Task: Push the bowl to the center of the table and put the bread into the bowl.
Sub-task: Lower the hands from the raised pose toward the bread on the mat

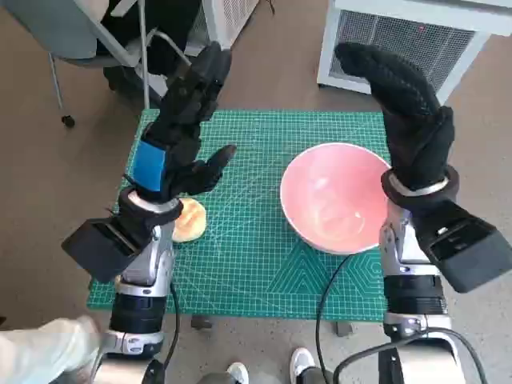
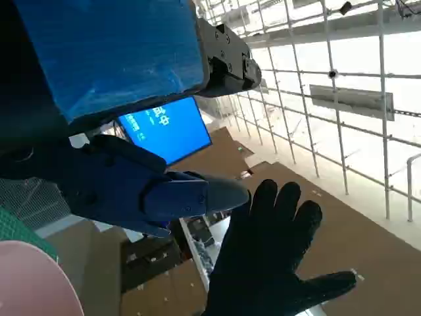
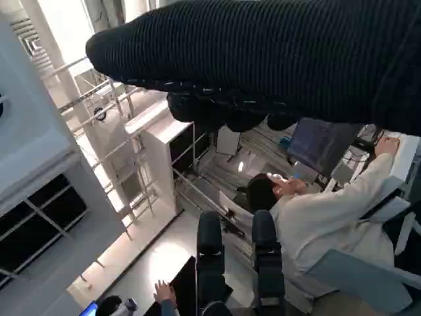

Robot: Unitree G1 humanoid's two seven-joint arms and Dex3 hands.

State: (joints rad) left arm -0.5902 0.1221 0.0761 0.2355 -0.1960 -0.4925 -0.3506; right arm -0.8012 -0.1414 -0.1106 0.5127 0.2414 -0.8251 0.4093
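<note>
Pink bowl (image 1: 334,196) sits just beside the raised right hand (image 1: 408,108).

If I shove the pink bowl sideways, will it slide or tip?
The bowl looks wide, shallow and empty, so it should slide rather than tip. Its glossy surface suggests light plastic; the mat may grip a little. Push low on the wall.

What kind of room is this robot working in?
Probably a robotics lab or workshop. A green gridded cutting mat covers the small table, a person sits at a desk with a dark computer monitor, and a bright blue display screen glows beside white metal railings.
</note>
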